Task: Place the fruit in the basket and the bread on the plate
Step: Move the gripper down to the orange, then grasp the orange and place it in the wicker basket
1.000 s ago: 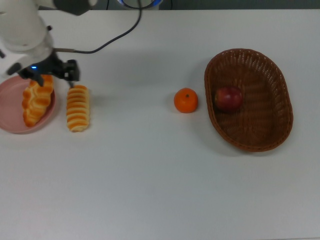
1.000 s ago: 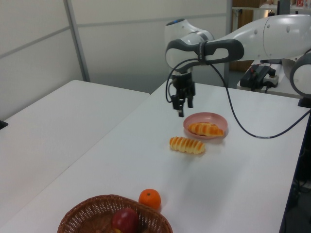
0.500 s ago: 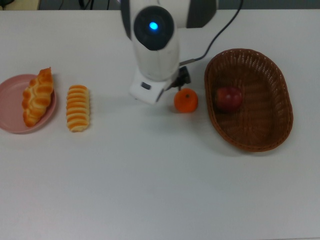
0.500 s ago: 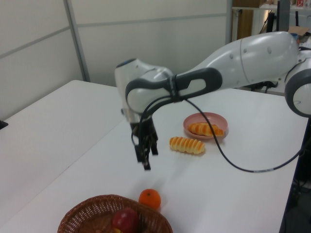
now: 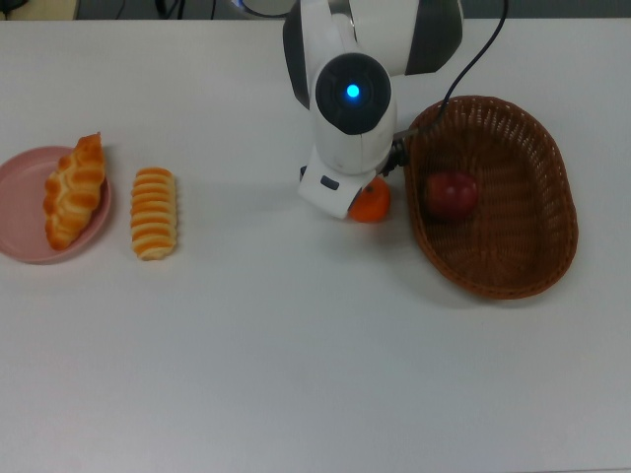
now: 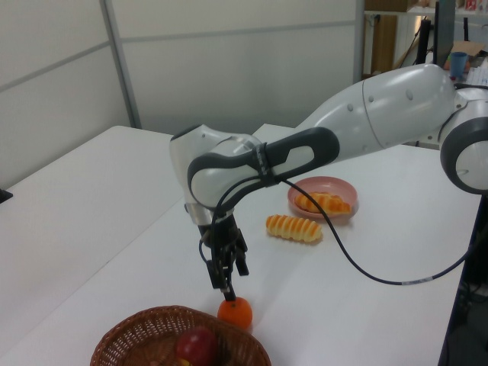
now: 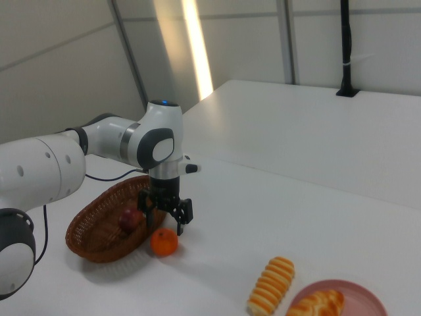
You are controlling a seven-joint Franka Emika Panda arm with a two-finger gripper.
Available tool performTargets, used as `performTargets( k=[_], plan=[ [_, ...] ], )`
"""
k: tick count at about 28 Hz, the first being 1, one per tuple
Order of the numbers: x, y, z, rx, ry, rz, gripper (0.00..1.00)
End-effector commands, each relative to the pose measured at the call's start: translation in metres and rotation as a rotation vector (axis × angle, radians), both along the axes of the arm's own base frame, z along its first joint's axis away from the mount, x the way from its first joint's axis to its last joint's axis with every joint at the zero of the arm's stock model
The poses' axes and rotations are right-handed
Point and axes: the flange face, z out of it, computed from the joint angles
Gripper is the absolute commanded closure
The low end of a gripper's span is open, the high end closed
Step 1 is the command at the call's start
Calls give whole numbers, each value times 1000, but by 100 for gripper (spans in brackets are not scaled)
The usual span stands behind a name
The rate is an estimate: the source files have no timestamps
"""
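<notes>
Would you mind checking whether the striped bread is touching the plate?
Apart: the top view shows bare table between the striped bread and the plate.

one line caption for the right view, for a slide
Open gripper poised just above the tangerine beside the basket.

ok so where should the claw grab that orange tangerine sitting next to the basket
Probably from straight above, with the claw closing across the widest middle of the tangerine. It is round and sits free on the table. The basket rim stands close beside it on the top view's right, so the fingers would best straddle it along the rim rather than toward it.
</notes>
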Motion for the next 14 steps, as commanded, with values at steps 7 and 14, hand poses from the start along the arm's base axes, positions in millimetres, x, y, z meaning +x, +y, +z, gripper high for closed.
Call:
performTargets(
  k=[7, 14],
  plan=[
    [-7, 22, -24, -30, 32, 4, 0],
    [-3, 19, -44, -73, 1, 12, 2]
  ],
)
